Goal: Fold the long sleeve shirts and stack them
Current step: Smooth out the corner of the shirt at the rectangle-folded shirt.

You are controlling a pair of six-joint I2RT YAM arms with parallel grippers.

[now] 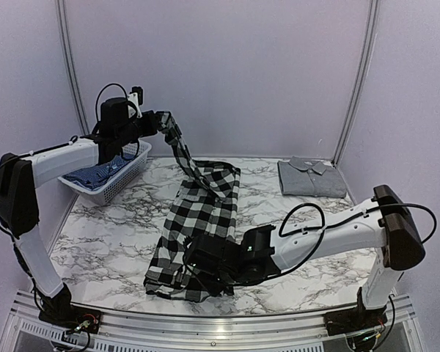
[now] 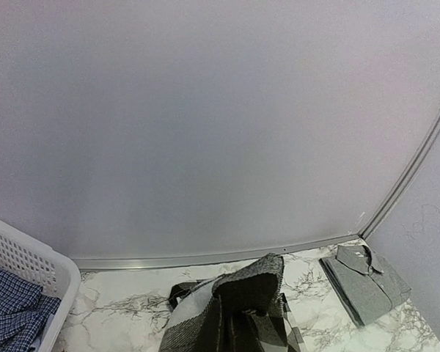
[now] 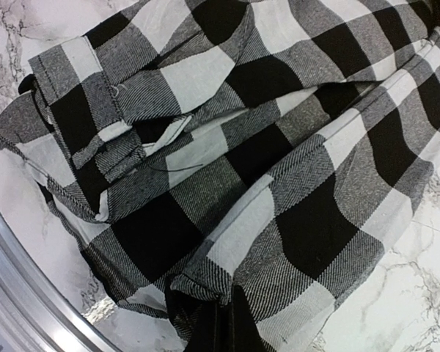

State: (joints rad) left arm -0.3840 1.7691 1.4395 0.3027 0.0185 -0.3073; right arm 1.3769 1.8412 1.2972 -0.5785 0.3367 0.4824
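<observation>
- A black-and-white checked shirt (image 1: 202,213) lies lengthwise on the marble table (image 1: 110,235), just right of a white laundry basket (image 1: 132,172). One end rises as a taut strip to above the basket's rim.
- The left gripper (image 1: 155,122) is clenched on that raised end. The right gripper (image 1: 194,258) is clenched on a bunched fold at the end farthest from the basket.
- Risk: pulling the two pinched ends apart could twist the cloth. A thin pinch might also slip and drop the shirt in a heap.
- Only the overhead view shows both arms. The right wrist view shows creased layers and what looks like a cuff (image 3: 81,99). The left wrist view shows a grey folded shirt (image 2: 367,282) well apart from the basket.
</observation>
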